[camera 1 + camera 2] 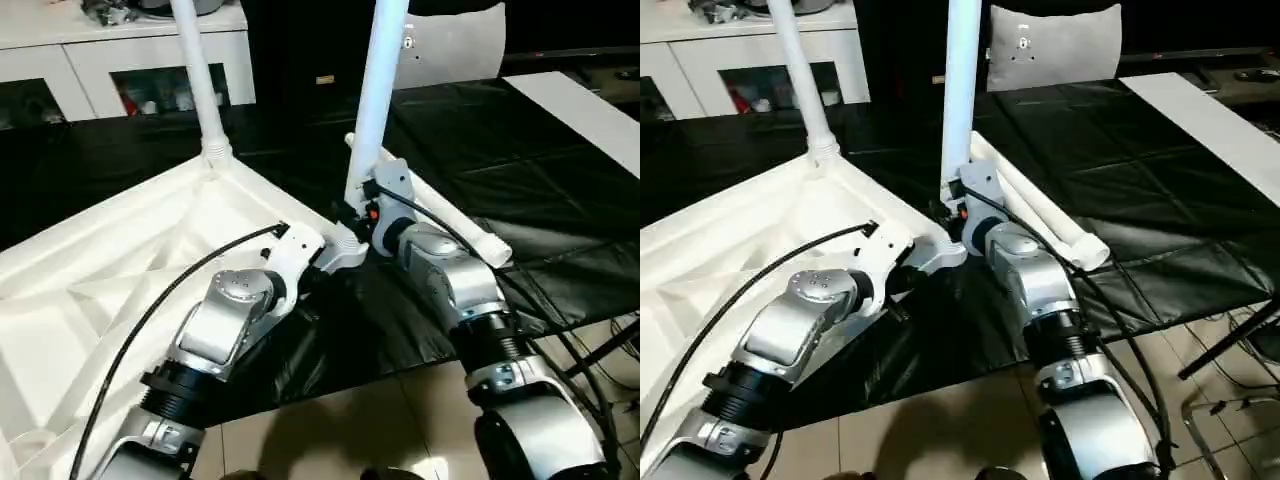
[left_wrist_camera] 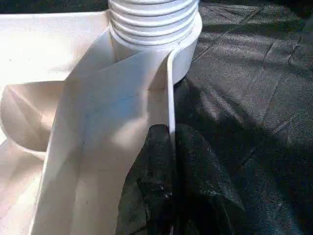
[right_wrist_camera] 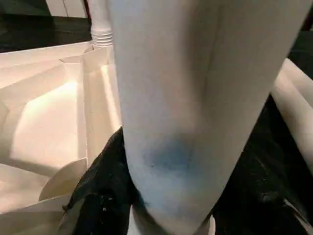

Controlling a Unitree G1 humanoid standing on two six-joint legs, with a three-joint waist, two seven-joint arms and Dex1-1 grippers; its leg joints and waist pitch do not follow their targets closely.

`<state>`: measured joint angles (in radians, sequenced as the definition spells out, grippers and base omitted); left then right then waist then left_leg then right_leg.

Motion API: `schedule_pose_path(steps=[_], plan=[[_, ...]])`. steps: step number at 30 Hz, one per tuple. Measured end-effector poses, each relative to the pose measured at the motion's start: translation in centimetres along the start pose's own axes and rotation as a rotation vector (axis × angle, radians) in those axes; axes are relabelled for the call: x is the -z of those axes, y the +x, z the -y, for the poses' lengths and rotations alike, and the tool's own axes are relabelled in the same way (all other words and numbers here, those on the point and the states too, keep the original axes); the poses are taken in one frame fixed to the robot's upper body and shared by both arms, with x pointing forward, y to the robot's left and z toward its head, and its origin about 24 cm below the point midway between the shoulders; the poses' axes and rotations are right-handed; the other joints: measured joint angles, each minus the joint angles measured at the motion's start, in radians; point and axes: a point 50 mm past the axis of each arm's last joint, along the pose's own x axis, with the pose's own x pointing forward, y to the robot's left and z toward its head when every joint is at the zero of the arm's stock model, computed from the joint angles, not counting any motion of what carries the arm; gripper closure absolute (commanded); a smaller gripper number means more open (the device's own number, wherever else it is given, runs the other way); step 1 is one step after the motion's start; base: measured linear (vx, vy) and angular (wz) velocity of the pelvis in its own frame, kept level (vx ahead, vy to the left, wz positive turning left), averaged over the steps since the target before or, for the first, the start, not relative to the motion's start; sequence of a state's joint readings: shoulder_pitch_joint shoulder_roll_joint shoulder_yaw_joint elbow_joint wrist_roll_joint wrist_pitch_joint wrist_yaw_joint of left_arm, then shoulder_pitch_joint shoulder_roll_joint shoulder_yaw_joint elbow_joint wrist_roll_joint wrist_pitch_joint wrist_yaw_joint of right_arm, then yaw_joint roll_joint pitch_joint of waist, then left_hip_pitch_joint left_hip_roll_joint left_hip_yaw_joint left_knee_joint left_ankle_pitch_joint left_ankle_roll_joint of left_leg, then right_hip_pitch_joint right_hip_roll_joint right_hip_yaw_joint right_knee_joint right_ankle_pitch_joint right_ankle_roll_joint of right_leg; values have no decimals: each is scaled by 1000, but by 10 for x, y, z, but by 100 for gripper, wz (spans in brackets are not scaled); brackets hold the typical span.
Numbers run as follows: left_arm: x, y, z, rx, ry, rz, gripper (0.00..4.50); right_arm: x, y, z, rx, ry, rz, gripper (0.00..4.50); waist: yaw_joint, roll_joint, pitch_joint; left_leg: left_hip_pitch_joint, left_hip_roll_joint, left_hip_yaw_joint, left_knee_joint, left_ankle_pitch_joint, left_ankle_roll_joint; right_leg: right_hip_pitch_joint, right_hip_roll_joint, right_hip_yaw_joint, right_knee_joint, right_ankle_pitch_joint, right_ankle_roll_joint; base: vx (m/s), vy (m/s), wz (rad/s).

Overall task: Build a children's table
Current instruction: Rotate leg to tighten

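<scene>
The upturned tabletop (image 1: 120, 270) is lying on the black worktop (image 1: 560, 190); its rim is pinched by the left gripper (image 2: 168, 161); a leg (image 1: 378, 90) is clasped upright at the corner by the right gripper (image 3: 161, 205); if tilted, it may be jammed in its socket.

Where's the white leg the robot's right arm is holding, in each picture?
Left eye view: leg upright, right of centre.
Right eye view: upright, centre.
Left wrist view: not in view, only the ribbed socket at the tabletop corner.
Right wrist view: close up, centre.
Shared landmark: the tabletop.
</scene>
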<state>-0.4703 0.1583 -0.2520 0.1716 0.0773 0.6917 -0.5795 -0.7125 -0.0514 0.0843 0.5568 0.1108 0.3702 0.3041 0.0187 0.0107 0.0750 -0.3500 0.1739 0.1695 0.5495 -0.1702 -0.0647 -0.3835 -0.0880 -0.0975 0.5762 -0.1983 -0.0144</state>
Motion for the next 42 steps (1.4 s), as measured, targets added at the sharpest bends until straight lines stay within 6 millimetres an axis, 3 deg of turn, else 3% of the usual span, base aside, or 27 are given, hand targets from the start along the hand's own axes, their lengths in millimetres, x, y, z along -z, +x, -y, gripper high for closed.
schedule_pose_path(steps=[2,4,10,13,17,23,30,42], plan=[[0,0,0,-2,4,1,450,2,2,0,0,1,-3,208,-2,-1,0,0,0,0,0,0,0,-1,0,0,0,0,0,0,0,0],[-3,-1,2,7,19,12,450,14,4,2,15,12,-37,180,4,-1,5,-3,0,0,0,0,0,-3,0,0,0,0,0,0,0,0],[-7,-2,1,19,39,31,450,22,1,6,-4,1,-35,123,17,1,8,-10,0,1,-1,0,0,-9,0,1,2,6,-1,0,0,0],[-10,-2,1,33,54,44,450,32,-5,12,-24,-39,-57,95,28,1,9,-20,0,2,-1,0,0,-19,0,2,2,21,-7,0,0,0],[-12,-2,2,61,71,50,450,35,-17,20,-80,-88,-40,69,44,3,9,-22,2,2,-1,0,0,-20,2,1,2,21,-6,0,0,0],[-8,-7,-9,126,171,62,450,41,-46,40,-173,-156,-4,7,49,10,13,-22,2,2,-1,0,0,-20,2,2,2,21,-6,0,0,0],[2,-21,-25,255,300,54,450,18,-80,65,-354,-254,49,2,52,11,13,-24,4,2,2,2,8,-21,3,1,2,21,-6,0,0,0],[11,-37,-17,537,442,14,450,25,-90,48,-702,-331,-49,2,81,11,13,-31,4,3,26,-6,18,-20,-1,2,14,21,-7,0,0,0]])
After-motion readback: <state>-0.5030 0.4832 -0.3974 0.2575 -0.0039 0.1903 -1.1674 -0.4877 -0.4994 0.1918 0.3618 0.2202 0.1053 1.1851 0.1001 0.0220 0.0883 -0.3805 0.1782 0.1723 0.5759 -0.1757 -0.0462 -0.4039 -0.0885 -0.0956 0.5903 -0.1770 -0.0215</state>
